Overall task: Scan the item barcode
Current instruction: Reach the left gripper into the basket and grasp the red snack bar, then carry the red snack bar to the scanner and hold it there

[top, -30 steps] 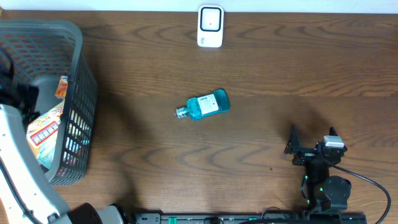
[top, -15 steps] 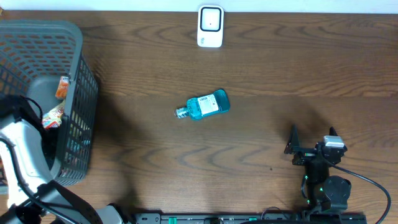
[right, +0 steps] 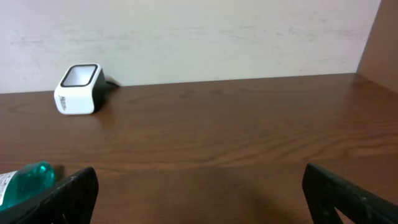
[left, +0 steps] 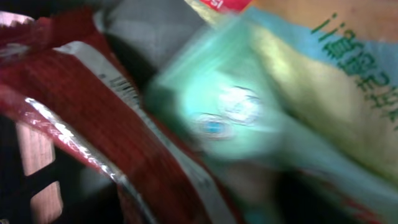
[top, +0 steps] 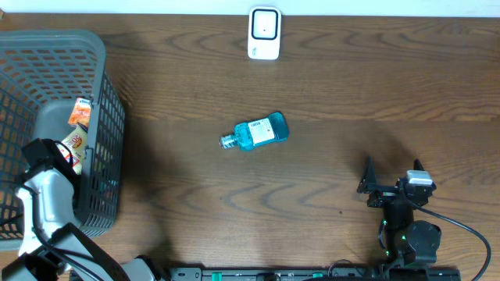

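A blue mouthwash bottle (top: 255, 131) lies on its side mid-table, with its base showing at the left of the right wrist view (right: 25, 180). The white barcode scanner (top: 264, 33) stands at the back edge, and in the right wrist view the scanner (right: 79, 89) is at the far left. My left gripper (top: 56, 154) reaches down into the grey basket (top: 100, 101). Its wrist view is blurred and filled by a red packet (left: 93, 118) and a green packet (left: 242, 106), with no fingers showing. My right gripper (top: 392, 173) rests open at the front right, holding nothing (right: 199, 199).
Snack packets lie in the basket, one of them orange (top: 78, 110) by its right wall. The table's back edge meets a pale wall (right: 217, 31).
My left arm has slid toward the front of the basket and lowered among the packets, which have shifted. The bottle, the scanner and the right arm have not moved.
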{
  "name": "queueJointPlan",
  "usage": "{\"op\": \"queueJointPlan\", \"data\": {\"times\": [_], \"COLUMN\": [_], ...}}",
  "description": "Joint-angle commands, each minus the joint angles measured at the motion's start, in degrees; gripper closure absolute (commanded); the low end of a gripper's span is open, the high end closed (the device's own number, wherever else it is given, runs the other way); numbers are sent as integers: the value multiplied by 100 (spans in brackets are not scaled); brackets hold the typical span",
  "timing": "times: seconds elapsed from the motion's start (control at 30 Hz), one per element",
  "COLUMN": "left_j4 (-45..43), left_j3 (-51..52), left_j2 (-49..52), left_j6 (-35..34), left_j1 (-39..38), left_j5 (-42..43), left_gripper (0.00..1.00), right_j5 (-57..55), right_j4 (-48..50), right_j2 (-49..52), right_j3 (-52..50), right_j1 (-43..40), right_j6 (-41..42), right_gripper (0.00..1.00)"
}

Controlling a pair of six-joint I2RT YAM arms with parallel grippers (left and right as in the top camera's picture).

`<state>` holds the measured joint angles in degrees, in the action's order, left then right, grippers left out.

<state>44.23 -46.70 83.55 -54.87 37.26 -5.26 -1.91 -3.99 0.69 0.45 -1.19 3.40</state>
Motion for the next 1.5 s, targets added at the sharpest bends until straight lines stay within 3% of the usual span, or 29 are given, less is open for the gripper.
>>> {"op": "queueJointPlan", "data": {"times": [0.0, 0.03, 0.07, 0.3, 0.53, 0.7, 0.8, 1.0, 1.2, 1.47], "left_j4": [131, 136, 129, 319, 802, 625, 275, -927, -2286, -2417], "left_j3": [457, 459, 457, 7, -1510, -2483, -2721, -2726, -2726, -2599], "left_j2": [181, 181, 175, -127, -999, -1700, -2118, -2750, -2800, -2479], "left_j6": [-46, 11, 105, 424, 640, 638, 636, 638, 1038, 3060], "left_j1": [33, 33, 33, 33, 33, 33, 31, -157, -1408, -4197], "left_j5": [-118, -118, -118, -101, 225, 553, 1082, 3248, 4843, 4942], "left_gripper": [71, 85, 92, 93, 93, 92, 93, 93, 93, 93], "right_j5": [-4, -4, -4, -4, -4, -4, -4, -4, -4, -4], "right_j4": [-9, -9, -9, -9, -9, -9, -11, -9, -9, -9], "right_j2": [-31, -31, -31, -31, -31, -31, -31, -31, -31, -31], "right_j3": [-13, -13, -13, -13, -13, -13, -13, -13, -13, -13], "right_j1": [50, 50, 50, 50, 50, 50, 50, 50, 50, 50], "right_j6": [-28, -28, -28, -28, -28, -28, -28, -28, -28, -28], "right_gripper": [1, 1, 1, 1, 1, 1, 1, 1, 1, 1]}}
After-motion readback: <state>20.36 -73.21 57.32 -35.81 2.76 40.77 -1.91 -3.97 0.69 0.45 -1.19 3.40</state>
